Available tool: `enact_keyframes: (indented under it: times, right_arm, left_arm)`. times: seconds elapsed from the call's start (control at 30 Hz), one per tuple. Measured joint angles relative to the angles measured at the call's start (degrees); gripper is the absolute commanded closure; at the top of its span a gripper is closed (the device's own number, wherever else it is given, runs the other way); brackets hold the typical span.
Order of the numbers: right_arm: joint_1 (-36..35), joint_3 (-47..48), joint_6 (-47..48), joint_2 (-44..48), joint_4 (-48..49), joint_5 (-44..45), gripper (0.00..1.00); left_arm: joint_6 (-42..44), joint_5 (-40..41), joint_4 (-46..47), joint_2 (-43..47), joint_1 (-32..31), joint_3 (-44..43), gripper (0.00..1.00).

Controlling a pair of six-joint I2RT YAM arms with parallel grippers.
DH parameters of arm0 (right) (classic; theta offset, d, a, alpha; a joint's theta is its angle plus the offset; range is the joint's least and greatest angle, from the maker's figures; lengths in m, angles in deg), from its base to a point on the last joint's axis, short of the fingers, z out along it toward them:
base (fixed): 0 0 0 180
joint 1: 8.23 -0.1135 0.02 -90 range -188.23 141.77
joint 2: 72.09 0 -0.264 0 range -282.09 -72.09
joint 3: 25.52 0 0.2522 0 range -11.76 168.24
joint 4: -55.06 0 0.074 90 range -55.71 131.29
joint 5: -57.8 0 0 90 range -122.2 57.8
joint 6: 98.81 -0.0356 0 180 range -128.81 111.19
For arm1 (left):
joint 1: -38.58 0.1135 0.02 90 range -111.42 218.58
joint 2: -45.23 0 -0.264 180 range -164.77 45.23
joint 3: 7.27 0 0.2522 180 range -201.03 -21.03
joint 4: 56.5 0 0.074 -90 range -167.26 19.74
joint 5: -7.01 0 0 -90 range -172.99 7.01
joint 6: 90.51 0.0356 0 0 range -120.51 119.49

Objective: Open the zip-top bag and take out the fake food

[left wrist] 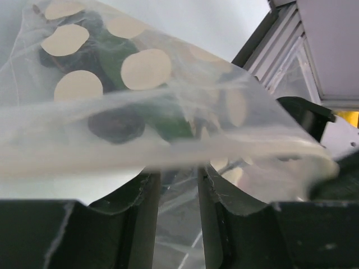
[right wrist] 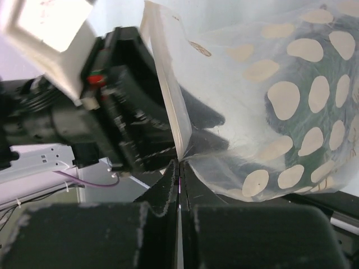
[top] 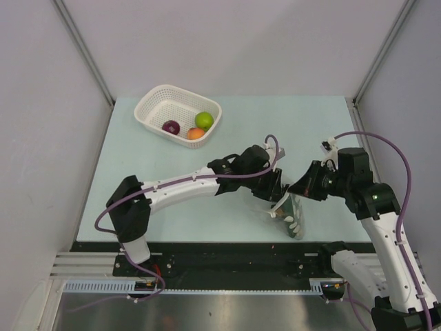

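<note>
The zip-top bag hangs between my two grippers near the table's front edge. It is clear plastic with pale dots. My left gripper reaches into the bag's mouth; in the left wrist view the gripper has clear film between its narrowly spaced fingers. My right gripper is shut on one lip, and its jaws pinch the bag's edge. Dark green and dark fake food shows through the bag, and also in the right wrist view.
A white perforated basket stands at the back left. It holds a purple onion-like piece, an orange fruit and a lime-green ball. The table's front edge and rail lie just below the bag.
</note>
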Motion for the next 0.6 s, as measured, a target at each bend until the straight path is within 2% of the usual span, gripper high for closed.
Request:
enact_keyframes:
  times: [0.17, 0.2, 0.3, 0.33, 0.5, 0.6]
  right_arm:
    - [0.5, 0.0, 0.4, 2.1, -2.5, 1.3, 1.0]
    - [0.7, 0.0, 0.6, 2.5, -3.1, 1.6, 1.0]
    - [1.0, 0.0, 0.8, 3.3, -4.6, 2.4, 1.0]
    - [1.2, 0.0, 0.8, 3.4, -4.9, 2.4, 1.0]
    - [2.4, 0.0, 0.8, 3.7, -6.5, 2.5, 1.0]
    - [3.2, 0.0, 0.8, 3.9, -7.5, 2.7, 1.0]
  left_arm:
    - [-1.2, -1.2, 0.3, -4.0, -0.4, -0.7, 0.64]
    - [-1.5, -1.4, 0.7, -4.7, -0.6, -0.7, 0.62]
    - [-2.5, -1.6, 1.7, -6.3, -1.4, -0.7, 0.46]
    - [-2.7, -1.6, 2.0, -6.8, -1.7, -0.9, 0.44]
    - [-3.6, -1.5, 3.6, -10.1, -2.8, -2.6, 0.36]
    - [-3.9, -1.4, 4.6, -11.4, -3.1, -2.9, 0.36]
